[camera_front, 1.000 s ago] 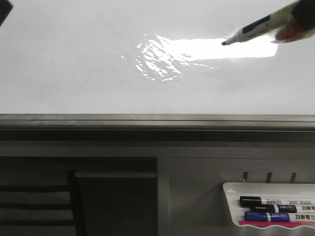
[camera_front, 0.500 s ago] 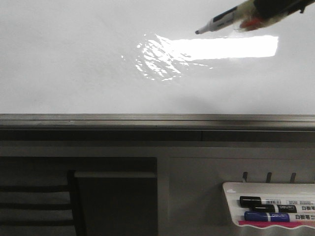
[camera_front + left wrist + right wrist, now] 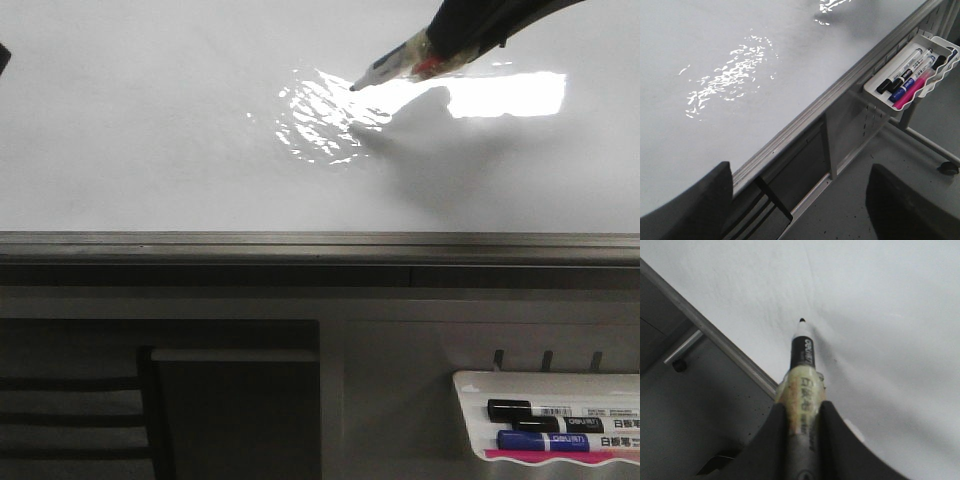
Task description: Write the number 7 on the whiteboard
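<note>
Whiteboard (image 3: pixel 150 130) glossy, glare patch, marker tray (image 3: pixel 470 400) below

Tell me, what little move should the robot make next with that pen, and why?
Probably lower the tip the last bit onto the whiteboard and start the short top stroke of the 7. The right hand grips the marker with its tip close over the board, near its shadow, and no ink mark shows anywhere yet. Whether the tip already touches, I cannot tell.
</note>
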You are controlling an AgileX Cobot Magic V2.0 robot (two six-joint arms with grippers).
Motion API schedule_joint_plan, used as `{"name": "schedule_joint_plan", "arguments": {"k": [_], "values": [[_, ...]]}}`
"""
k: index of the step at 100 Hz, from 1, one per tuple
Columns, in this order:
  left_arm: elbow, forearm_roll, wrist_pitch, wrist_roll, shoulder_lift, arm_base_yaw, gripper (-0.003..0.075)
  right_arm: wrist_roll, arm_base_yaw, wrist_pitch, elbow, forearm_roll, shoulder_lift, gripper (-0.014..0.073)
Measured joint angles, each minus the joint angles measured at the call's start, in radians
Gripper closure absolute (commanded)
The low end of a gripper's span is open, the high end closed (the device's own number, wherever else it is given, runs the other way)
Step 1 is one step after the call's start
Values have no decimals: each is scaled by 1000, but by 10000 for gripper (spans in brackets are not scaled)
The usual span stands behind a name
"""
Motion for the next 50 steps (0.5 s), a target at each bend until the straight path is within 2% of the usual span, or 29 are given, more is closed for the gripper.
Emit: {"name": "schedule_joint_plan", "arguments": {"k": [27, 50], "values": [[0, 0, -2, 0, 0, 0, 207, 21, 0, -39, -1, -35, 52, 647], [0, 0, -6, -2, 0, 0, 207, 238, 6, 11, -5, -258, 20, 647]]}}
